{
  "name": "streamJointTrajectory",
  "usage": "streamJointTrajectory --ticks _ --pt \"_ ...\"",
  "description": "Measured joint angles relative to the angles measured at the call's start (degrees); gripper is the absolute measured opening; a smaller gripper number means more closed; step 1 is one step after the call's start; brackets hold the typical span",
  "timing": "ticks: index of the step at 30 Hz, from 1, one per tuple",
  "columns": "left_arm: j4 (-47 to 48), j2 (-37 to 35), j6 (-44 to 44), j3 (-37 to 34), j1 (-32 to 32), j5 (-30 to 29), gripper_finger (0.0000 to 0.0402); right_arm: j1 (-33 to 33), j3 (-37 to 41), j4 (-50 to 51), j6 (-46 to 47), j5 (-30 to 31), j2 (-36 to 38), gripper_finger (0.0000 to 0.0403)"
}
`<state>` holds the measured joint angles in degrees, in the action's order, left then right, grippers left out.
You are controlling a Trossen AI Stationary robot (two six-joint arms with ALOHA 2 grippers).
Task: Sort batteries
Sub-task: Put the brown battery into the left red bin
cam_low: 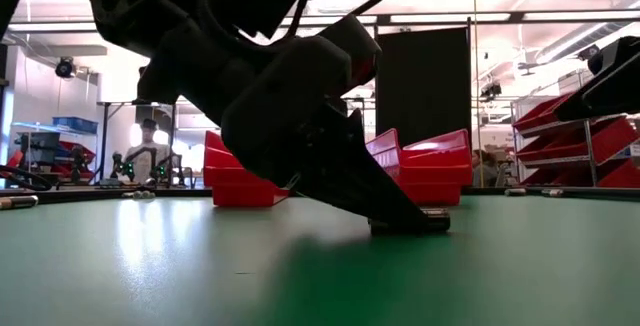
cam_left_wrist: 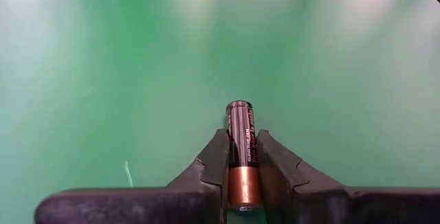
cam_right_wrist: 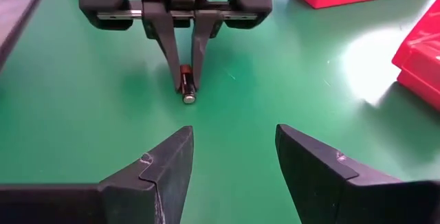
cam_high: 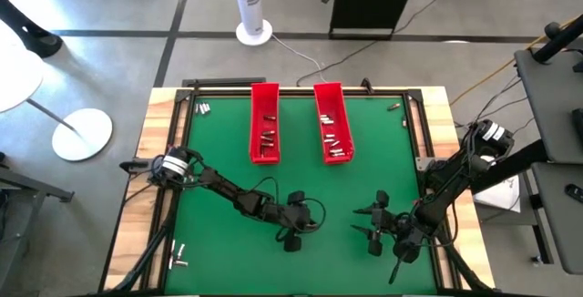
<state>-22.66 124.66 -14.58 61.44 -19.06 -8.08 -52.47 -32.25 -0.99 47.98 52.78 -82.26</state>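
High view. The left pincer point(cam_high: 293, 239) sat low in the frame, left of centre, on the green table point(cam_high: 228, 179). The right pincer point(cam_high: 372, 231) sat at the same height, right of centre, facing it. Two red trays point(cam_high: 265, 106) lay side by side at the upper centre, each holding batteries. Loose batteries point(cam_high: 202, 108) lay at the upper left corner of the table, and more at the lower left edge.

Low view. The left pincer filled the centre of the frame, its tips down at the table surface on a dark battery point(cam_low: 410, 224) lying flat. The trays stood behind it.

Left wrist view. The left pincer was clenched on the battery: both fingers point(cam_left_wrist: 216, 159) pressed its sides near the copper-coloured end, while the black end projected forward, resting on the table.

Right wrist view. The right pincer point(cam_right_wrist: 234, 157) was released, jaws apart and empty, aimed at the left pincer at the upper centre of the frame.

Risk. The grip sat near one end of the battery, not its middle. On lifting, the free end could swing down and the battery could pivot or slip out. The smooth round casing would add to this.

Obstructions. The path to the trays appeared unobstructed. The right pincer stood near and could be struck if the left arm swung towards it.
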Motion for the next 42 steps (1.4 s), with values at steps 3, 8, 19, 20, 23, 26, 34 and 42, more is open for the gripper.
streamJointTrajectory --ticks 3,8,19,20,23,26,34,42 --pt "-0.3 0.0 0.6 -0.1 0.2 0.3 0.0032 0.0 0.0 -1.1 0.0 0.2 0.0 0.0201" --pt "-0.9 0.1 1.6 -0.2 0.3 0.3 0.0033 0.0 0.0 -1.2 0.0 1.3 0.0 0.0201" --pt "-1.4 0.2 1.6 -0.3 0.4 -0.2 0.0053 0.7 0.0 -1.0 -1.0 2.9 0.0 0.0201" --pt "-1.4 0.2 1.9 -0.3 0.4 -0.2 0.0054 0.7 0.0 -1.0 -1.0 2.9 0.0 0.0201" --pt "-1.4 0.2 2.0 -0.3 0.4 -0.3 0.0055 0.7 0.0 -1.0 -1.1 2.9 0.0 0.0201" --pt "-1.4 0.3 2.0 -0.3 0.3 -1.5 0.0056 0.7 0.0 -1.0 -1.3 2.9 0.0 0.0201" --pt "-1.7 0.3 1.9 -0.3 0.3 -1.6 0.0057 0.8 0.2 -1.0 -1.5 2.9 0.0 0.0201" --pt "-1.8 0.3 2.1 -0.3 0.4 -2.0 0.0087 0.9 0.3 -1.0 -1.5 2.8 0.0 0.0201"
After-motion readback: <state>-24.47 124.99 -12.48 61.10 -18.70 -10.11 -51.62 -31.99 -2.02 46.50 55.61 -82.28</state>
